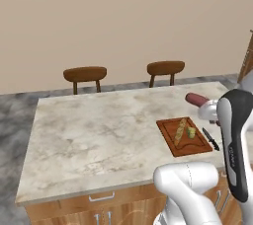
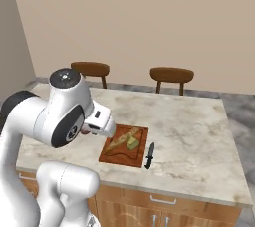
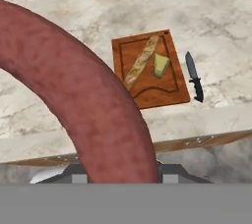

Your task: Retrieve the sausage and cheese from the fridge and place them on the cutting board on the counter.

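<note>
My gripper (image 1: 205, 106) is shut on the sausage (image 1: 196, 99), a reddish-brown link held in the air above the counter (image 1: 99, 135), just beyond the cutting board's far right corner. In the hand view the sausage (image 3: 74, 85) curves across the left half and shows between the fingertips at the bottom. The cutting board (image 1: 195, 147) lies near the counter's front right. On it rests the cheese (image 1: 191, 132), a pale yellow wedge (image 3: 161, 65), beside a long baguette (image 1: 180, 130). The fridge is out of view.
A small black-handled knife (image 1: 211, 139) lies on the counter just right of the board. Two wooden chairs (image 1: 85, 75) (image 1: 165, 67) stand at the counter's far side. Cabinets with silver handles (image 1: 101, 197) sit under the front edge.
</note>
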Tool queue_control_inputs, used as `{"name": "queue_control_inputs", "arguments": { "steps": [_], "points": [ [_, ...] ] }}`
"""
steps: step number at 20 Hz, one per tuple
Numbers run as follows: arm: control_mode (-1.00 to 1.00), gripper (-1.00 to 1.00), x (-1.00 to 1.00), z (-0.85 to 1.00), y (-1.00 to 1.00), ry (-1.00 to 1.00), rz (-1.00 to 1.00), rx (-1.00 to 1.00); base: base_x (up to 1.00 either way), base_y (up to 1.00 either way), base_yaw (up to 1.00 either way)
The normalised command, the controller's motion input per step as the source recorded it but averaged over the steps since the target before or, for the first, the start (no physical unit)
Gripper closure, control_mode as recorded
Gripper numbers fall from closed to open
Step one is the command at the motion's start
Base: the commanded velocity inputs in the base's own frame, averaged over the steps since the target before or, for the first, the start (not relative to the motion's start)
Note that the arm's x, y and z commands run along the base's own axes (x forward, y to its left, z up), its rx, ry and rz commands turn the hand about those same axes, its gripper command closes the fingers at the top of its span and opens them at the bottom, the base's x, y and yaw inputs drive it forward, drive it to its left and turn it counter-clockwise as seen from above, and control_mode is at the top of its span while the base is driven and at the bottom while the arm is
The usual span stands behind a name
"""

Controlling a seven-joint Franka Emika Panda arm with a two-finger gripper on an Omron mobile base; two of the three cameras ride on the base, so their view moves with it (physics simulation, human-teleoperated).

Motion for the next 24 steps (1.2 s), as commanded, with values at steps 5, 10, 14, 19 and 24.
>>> {"name": "queue_control_inputs", "arguments": {
  "steps": [5, 10, 14, 19, 24],
  "points": [
    [-1.00, 1.00, 0.03, -0.43, -0.48, 0.15, 0.00, 0.01, 0.00, 0.00, 0.00],
    [-1.00, 1.00, -0.08, -0.56, -0.28, 0.04, 0.18, 0.02, 0.00, 0.00, 0.00],
    [-1.00, 1.00, 0.20, -0.50, -0.16, 0.15, 0.18, 0.00, 0.00, 0.00, 0.00],
    [-1.00, 1.00, 0.44, -0.50, -0.13, 0.17, 0.13, 0.00, 0.00, 0.00, 0.00],
    [-1.00, 1.00, 0.30, -0.59, -0.26, 0.18, 0.17, 0.00, 0.00, 0.00, 0.00]
  ]
}}
